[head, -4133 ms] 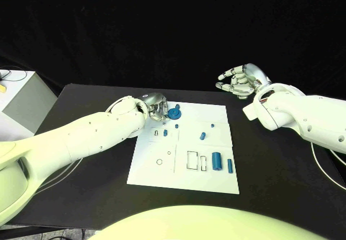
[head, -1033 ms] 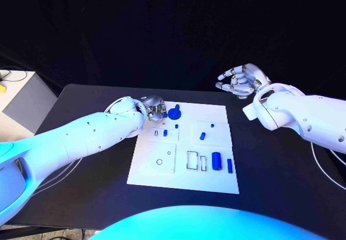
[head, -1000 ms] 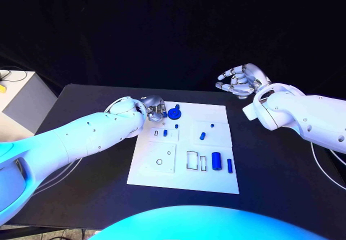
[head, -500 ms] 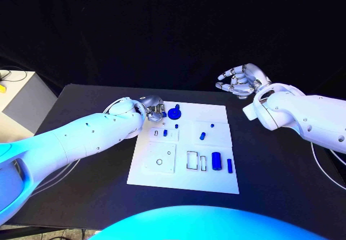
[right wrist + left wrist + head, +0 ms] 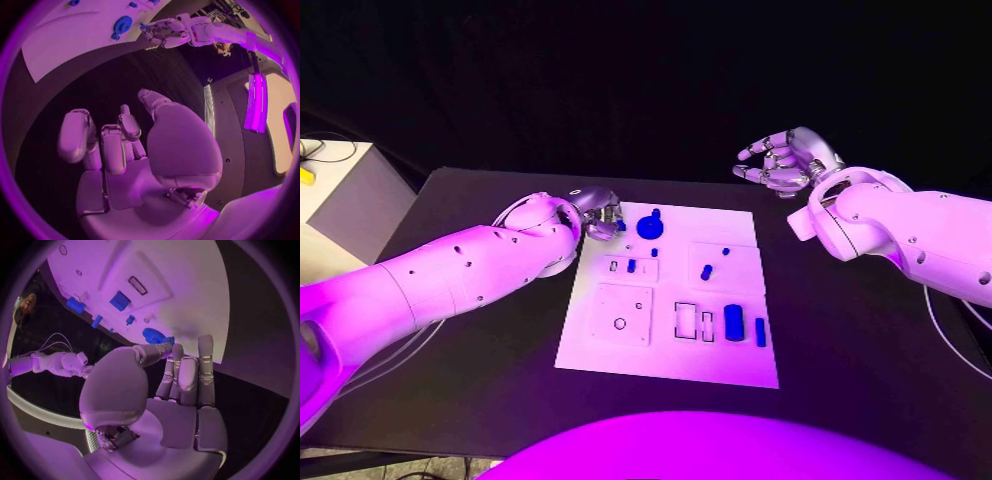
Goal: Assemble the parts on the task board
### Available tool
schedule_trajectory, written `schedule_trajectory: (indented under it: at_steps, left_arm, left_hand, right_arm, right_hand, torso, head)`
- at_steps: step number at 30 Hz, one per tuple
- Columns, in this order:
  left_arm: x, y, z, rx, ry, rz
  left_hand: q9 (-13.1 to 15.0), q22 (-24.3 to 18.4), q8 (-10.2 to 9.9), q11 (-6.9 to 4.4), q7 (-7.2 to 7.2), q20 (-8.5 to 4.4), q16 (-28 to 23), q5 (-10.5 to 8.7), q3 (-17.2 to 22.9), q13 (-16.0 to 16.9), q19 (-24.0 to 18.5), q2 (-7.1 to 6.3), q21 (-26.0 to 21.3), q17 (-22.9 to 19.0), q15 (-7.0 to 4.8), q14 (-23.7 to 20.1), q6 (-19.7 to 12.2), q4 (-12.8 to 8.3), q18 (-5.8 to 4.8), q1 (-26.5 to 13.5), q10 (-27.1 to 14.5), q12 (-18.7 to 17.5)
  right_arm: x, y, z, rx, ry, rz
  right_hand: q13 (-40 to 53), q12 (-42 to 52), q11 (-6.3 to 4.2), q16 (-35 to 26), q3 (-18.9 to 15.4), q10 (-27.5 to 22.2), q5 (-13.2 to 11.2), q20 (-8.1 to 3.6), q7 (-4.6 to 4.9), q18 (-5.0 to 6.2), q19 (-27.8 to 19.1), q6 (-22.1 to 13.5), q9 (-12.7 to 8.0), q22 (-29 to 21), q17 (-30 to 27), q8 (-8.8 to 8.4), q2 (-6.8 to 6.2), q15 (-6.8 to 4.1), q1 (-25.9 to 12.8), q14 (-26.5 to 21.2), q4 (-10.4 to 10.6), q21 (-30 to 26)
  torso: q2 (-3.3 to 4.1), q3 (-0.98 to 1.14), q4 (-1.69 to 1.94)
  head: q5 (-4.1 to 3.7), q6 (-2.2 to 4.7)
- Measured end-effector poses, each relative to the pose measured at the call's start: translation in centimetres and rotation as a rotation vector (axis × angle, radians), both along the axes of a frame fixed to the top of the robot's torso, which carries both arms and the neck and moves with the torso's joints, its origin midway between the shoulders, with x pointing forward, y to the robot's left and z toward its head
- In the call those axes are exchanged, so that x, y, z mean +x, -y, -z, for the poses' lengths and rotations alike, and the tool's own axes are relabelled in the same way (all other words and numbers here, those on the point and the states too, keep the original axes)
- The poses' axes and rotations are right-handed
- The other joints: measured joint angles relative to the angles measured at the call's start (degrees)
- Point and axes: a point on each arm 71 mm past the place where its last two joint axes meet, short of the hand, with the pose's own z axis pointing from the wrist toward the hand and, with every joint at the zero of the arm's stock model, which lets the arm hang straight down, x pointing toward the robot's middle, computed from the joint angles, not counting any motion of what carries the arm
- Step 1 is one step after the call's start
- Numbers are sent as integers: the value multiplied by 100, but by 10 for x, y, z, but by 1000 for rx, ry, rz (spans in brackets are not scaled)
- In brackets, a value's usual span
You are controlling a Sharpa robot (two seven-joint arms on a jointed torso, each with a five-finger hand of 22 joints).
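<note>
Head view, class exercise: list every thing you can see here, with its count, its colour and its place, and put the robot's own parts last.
Black table: one, black, under everything.
White flat task board: one, white, mid-table.
Blue round gear-like part: one, blue, board's far edge.
Small blue parts: several, blue, spread over the board.
Grey box: one, grey, beside the table's left edge.
Left robot hand: one, silver, at the board's far left corner, beside the gear.
Right robot hand: one, silver, raised beyond the board's far right corner, holding nothing.
</note>
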Motion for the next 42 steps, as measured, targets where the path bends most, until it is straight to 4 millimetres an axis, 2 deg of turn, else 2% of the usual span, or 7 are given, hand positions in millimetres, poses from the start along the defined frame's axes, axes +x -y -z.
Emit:
schedule_trajectory:
  at_steps: [4,12,25,42]
  left_arm:
    - [-1,-3,-5,-6,14,-3]
    - [-2,-11,-10,7,32,-12]
    - [-1,-14,-5,93,64,-7]
    - [-5,-13,-2,149,134,50]
  left_hand:
    - [0,116,0,-29,-29,2,44,0,46,12,98,-8,88,120,-36,83,52,-46,0,-80,70,0]
    - [0,181,0,-38,-30,-9,67,28,77,18,129,-14,130,187,-38,121,54,-77,-1,-132,79,0]
    - [0,223,0,-69,-61,-19,67,28,116,17,158,-45,168,222,-59,143,83,-117,0,-194,111,-1]
    - [0,172,7,-68,-65,-19,66,26,181,16,158,-62,168,159,-59,142,81,-101,0,-282,110,-7]
  right_arm:
    - [0,1,0,0,0,1]
    - [0,1,0,-1,0,3]
    - [0,1,0,-1,-1,3]
    - [0,2,0,-2,-1,4]
  right_hand:
    - [0,0,0,0,0,0,0,0,0,0,0,0,7,0,0,23,0,0,0,0,0,0]
    - [-1,0,0,0,0,0,0,0,0,0,0,0,7,-1,0,23,0,0,0,0,0,0]
    - [-2,0,0,0,0,0,0,0,0,0,0,0,7,-2,-1,23,0,0,0,0,0,0]
    - [-3,0,0,0,0,0,0,0,0,0,0,0,6,2,-2,23,0,0,0,0,0,0]
  torso:
    - [1,-5,-2]
    - [3,-5,-2]
    - [4,-5,-9]
    - [6,-4,-8]
  head:
    - [6,0]
    - [16,0]
    - [52,0]
    - [40,0]
